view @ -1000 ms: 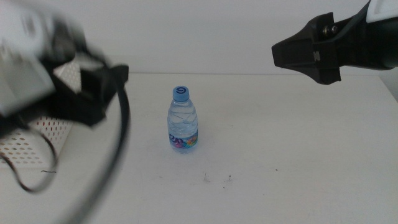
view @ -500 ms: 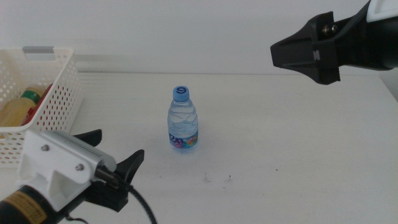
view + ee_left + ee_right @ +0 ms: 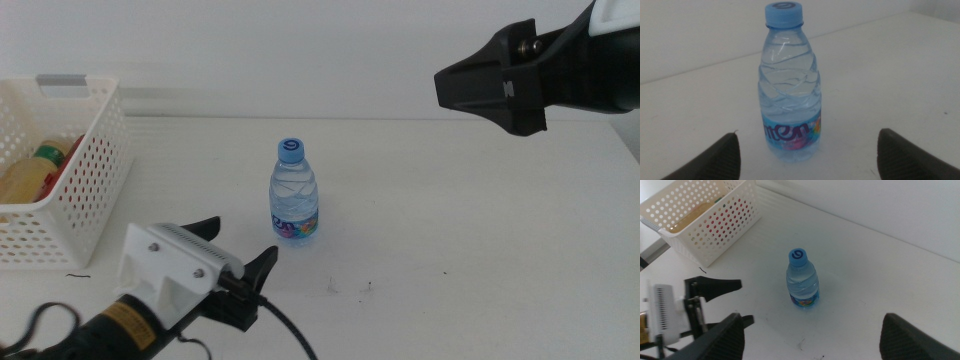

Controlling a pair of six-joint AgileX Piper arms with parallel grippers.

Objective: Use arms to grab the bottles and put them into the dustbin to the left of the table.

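A small clear water bottle (image 3: pixel 294 192) with a blue cap stands upright mid-table. My left gripper (image 3: pixel 238 245) is low over the table, just front-left of it. Its jaws are open and the bottle (image 3: pixel 790 85) stands a short way beyond their tips, untouched. My right gripper (image 3: pixel 492 86) hangs high at the back right, open and empty, looking down on the bottle (image 3: pixel 802 280). The white perforated dustbin (image 3: pixel 95 190) stands at the table's left. In it lie a yellow-liquid bottle (image 3: pixel 22 178) and a red can (image 3: pixel 72 148).
The white tabletop (image 3: pixel 470 230) has a few dark specks (image 3: pixel 350 288) in front of the bottle. The right wrist view shows the dustbin (image 3: pixel 715 235) and my left gripper (image 3: pixel 735 302) with its white housing.
My left arm swung away from the dustbin, came down at the table's front left, then slid right toward the water bottle. The right arm and the bottle have not moved.
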